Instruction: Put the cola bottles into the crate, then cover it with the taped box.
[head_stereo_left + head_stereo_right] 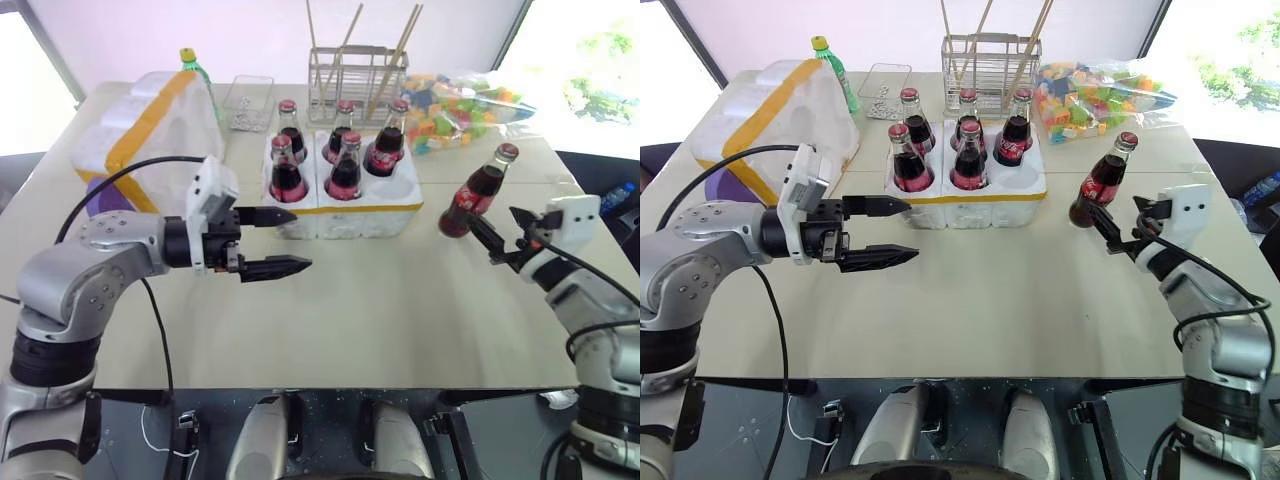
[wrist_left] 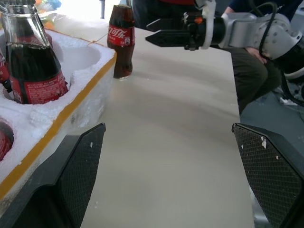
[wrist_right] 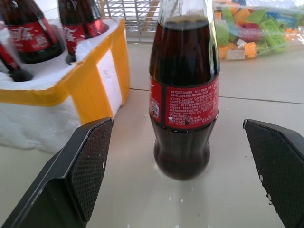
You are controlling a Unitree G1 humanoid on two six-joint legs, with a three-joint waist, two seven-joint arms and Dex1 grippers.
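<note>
The crate (image 1: pixel 345 212), a low white foam block with a yellow band, sits mid-table and holds several cola bottles (image 1: pixel 347 166). Its front right well (image 1: pixel 393 188) is empty. One more cola bottle (image 1: pixel 480 190) stands on the table to the crate's right. My right gripper (image 1: pixel 497 232) is open just to the right of that bottle; the right wrist view has the bottle (image 3: pixel 184 90) centred ahead of the gap, touching neither finger. My left gripper (image 1: pixel 285 242) hangs open and empty in front of the crate's left end. The taped box (image 1: pixel 150 125) lies at the back left.
Behind the crate stand a wire rack (image 1: pixel 355 72) with sticks and a small clear tray (image 1: pixel 248 100). A green bottle (image 1: pixel 195 65) with a yellow cap peeks over the taped box. A bag of coloured blocks (image 1: pixel 465 105) lies at the back right.
</note>
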